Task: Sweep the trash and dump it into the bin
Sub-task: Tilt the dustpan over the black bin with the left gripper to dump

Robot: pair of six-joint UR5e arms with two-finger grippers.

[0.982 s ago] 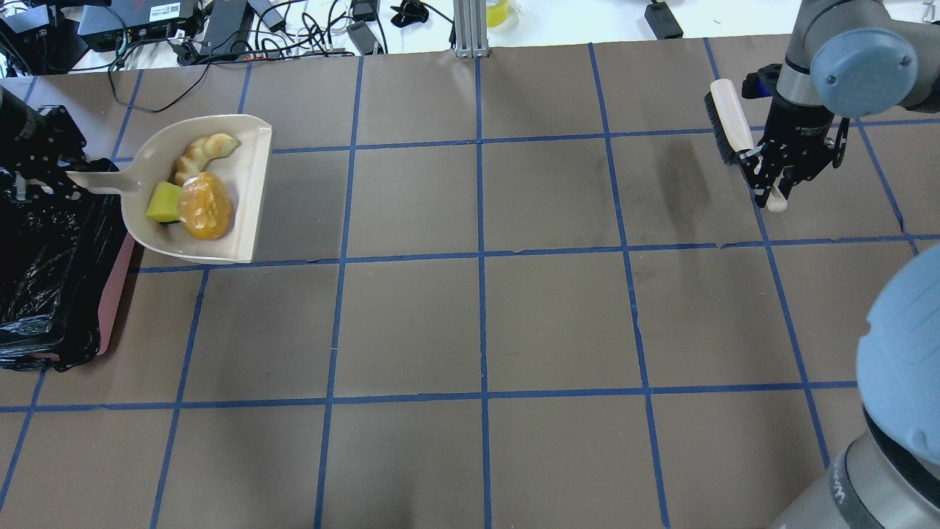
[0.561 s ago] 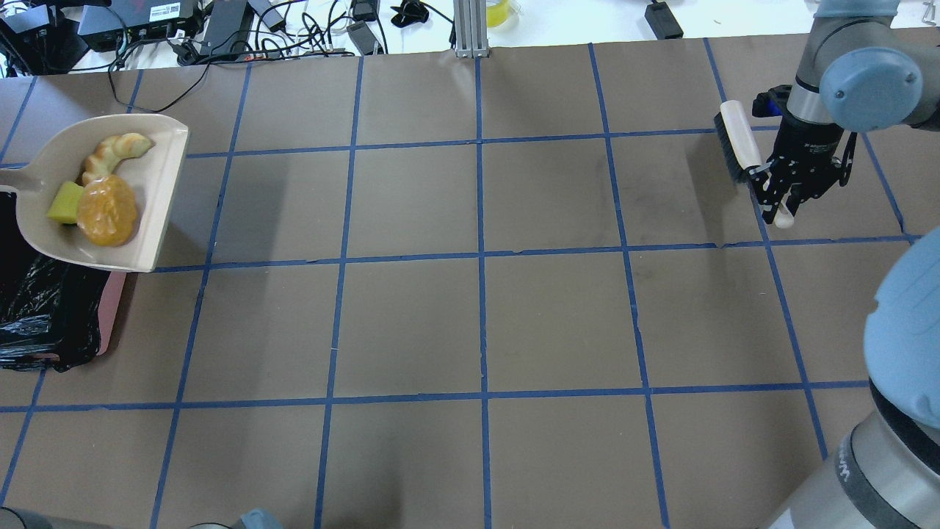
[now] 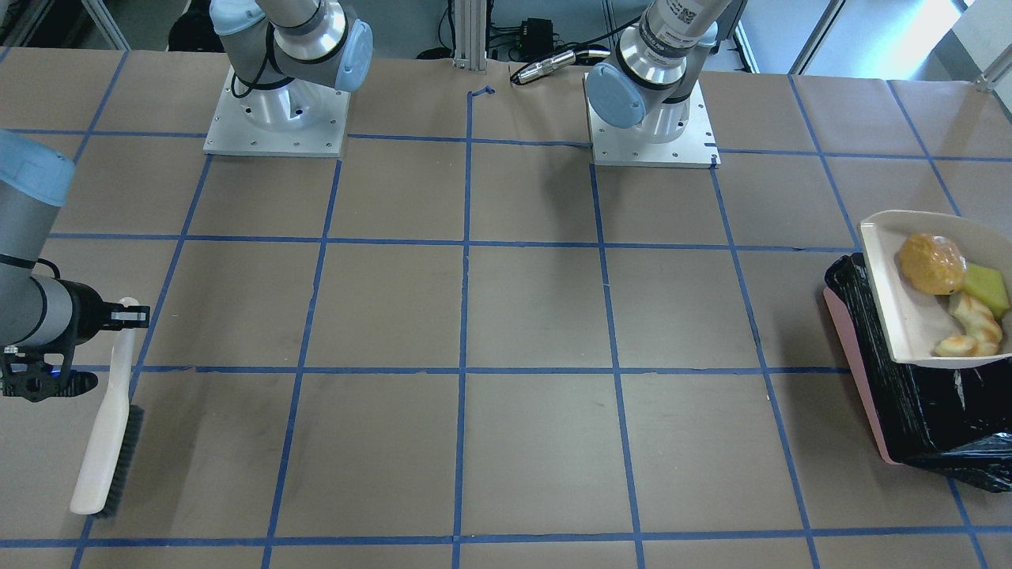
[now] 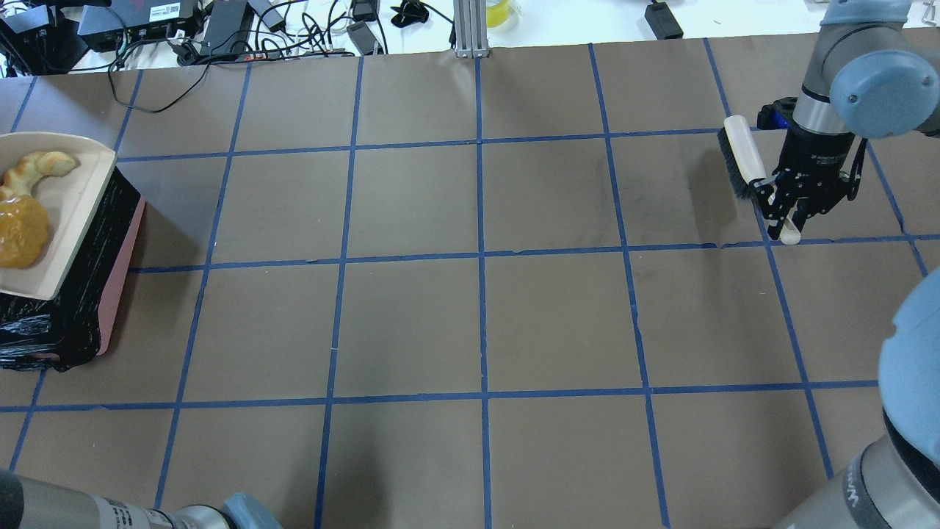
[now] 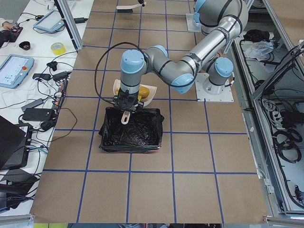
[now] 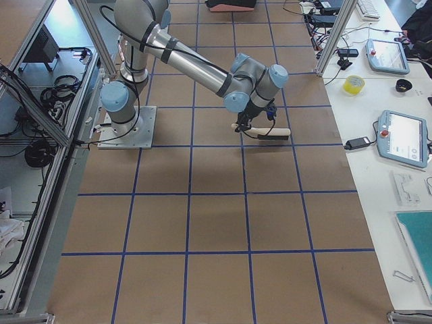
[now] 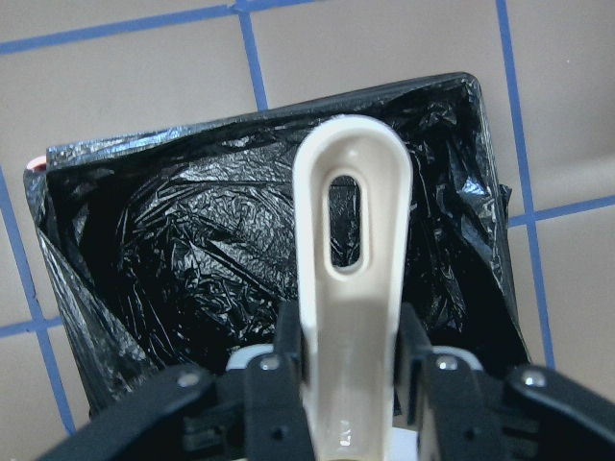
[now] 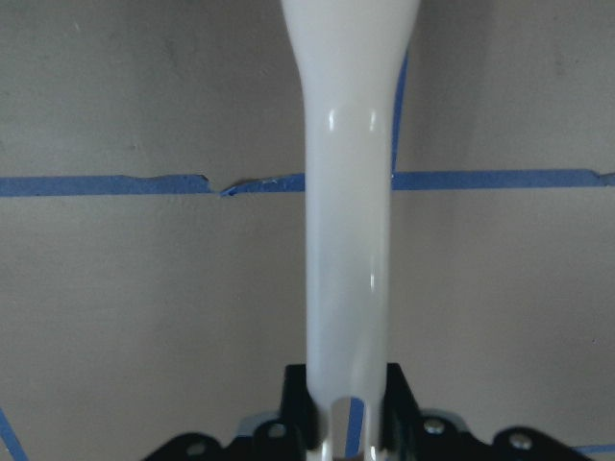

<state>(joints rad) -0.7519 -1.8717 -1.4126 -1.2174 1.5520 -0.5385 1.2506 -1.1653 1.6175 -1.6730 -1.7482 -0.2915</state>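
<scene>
The left gripper (image 7: 348, 360) is pinched tight on the handle of the dustpan (image 3: 901, 328), and the handle's slotted end pokes out past the fingers. Directly below the gripper gapes the bin (image 3: 860, 379), black liner open. All the trash rides in the pan, out beyond the grip: the golden-brown lump (image 3: 931, 262), the yellow-green wedge (image 3: 988, 286) and the curved pastry (image 3: 971, 325), bunched together. The pan looks stiff and light, and the handle is the only sensible hold. The load sits off to one end, though, so a firm pinch matters once it tips. The pieces lie loose, and the glossy lump looks slick and round, probably the first to roll. Whether the pan's edge rests on the bin's rim or floats just above it is hard to tell. Well apart, the right gripper (image 4: 789, 214) is closed around the brush (image 4: 740, 158) by its handle.
</scene>
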